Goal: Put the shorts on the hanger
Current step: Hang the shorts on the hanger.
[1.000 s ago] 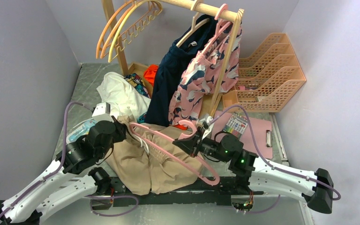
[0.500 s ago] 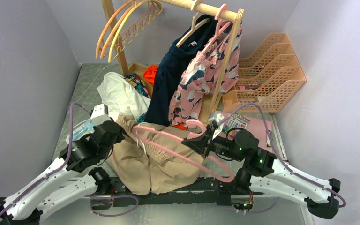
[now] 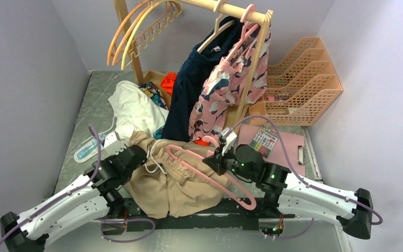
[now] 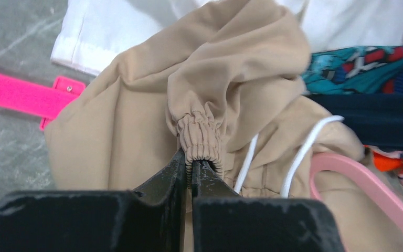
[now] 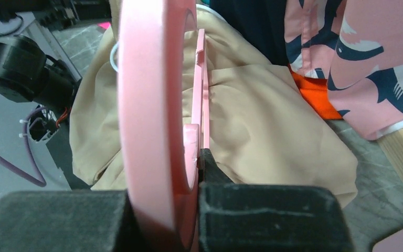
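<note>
Top external view: both claws holding on tight

The soft, wrinkly tan cloth shorts (image 3: 176,186) lie in a heap on the grey table (image 3: 94,105), between the two arms. The left claw (image 4: 191,167) is pinched shut on the bunched, stretchy waistband, next to the white string (image 4: 304,144). The smooth pink plastic hanger (image 3: 199,171) lies slanted across the shorts. The right claw (image 5: 198,157) is squeezed shut on its thin bar. Both arms bend low and reach inward.

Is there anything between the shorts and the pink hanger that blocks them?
Nothing visible does. The hanger, held in the right pincer, sits right over the shorts, whose waistband the left pincer grips.
</note>
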Robot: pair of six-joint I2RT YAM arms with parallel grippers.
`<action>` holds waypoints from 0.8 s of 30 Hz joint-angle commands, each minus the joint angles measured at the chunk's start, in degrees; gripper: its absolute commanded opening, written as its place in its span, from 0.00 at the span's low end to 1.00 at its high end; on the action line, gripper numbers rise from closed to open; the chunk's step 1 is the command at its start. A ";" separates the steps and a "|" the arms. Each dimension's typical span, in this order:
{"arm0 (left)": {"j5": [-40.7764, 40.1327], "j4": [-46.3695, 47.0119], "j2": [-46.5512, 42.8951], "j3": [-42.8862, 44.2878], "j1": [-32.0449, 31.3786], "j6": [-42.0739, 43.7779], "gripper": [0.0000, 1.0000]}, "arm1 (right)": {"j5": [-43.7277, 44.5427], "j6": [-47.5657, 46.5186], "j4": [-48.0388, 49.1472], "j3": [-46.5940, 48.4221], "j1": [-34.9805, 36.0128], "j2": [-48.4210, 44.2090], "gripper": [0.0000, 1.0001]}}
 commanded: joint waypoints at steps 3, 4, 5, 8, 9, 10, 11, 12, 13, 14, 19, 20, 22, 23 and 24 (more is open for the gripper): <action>-0.59 3.28 0.82 -4.78 -0.20 -10.66 0.07 | -1.11 2.06 8.54 -0.43 -0.48 1.78 0.00; -0.84 3.74 0.90 -4.94 -0.20 -10.55 0.07 | -1.21 1.98 9.15 -0.56 -0.47 1.66 0.00; -1.07 4.01 1.05 -4.99 -0.22 -10.53 0.07 | -1.03 1.84 9.76 -0.65 -0.59 1.27 0.00; -1.88 4.24 0.54 -4.94 -0.24 -10.03 0.07 | -0.71 1.09 11.40 -0.52 -0.77 -0.30 0.00; -2.05 4.36 0.04 -5.09 -0.24 -9.75 0.07 | -0.65 0.67 11.66 -0.20 -0.83 -0.43 0.00; -2.08 4.45 -0.54 -5.27 -0.26 -9.59 0.07 | -0.50 0.25 11.51 0.47 -0.86 -0.05 0.00; -2.16 4.47 -1.42 -5.54 -0.22 -9.63 0.07 | -0.49 -0.24 11.12 1.19 -0.98 0.80 0.00; -2.17 4.47 -2.15 -5.81 -0.24 -9.65 0.07 | -0.64 -0.66 10.60 2.23 -1.13 1.99 0.00; -2.17 4.52 -2.93 -6.16 -0.20 -9.71 0.07 | -1.01 -0.89 10.01 3.32 -1.20 3.65 0.00; -2.09 4.62 -3.63 -6.40 -0.24 -9.81 0.07 | -1.64 -0.97 9.39 4.23 -1.27 5.45 0.00; -2.11 3.95 -6.13 -6.13 -0.25 -9.59 0.07 | -6.13 1.06 8.24 6.13 -1.45 12.37 0.00; -2.24 3.75 -6.40 -5.88 -0.22 -9.42 0.07 | -7.67 1.55 8.81 5.92 -1.47 12.98 0.00; -2.49 3.51 -6.77 -5.30 -0.23 -9.03 0.07 | -10.80 2.53 11.38 4.90 -1.52 13.35 0.00; -2.52 3.43 -6.90 -5.11 -0.26 -8.78 0.07 | -12.07 3.25 13.13 4.14 -1.57 13.32 0.00; -2.45 3.52 -7.13 -4.85 -0.20 -8.37 0.07 | -13.15 4.09 14.88 3.59 -1.72 13.41 0.00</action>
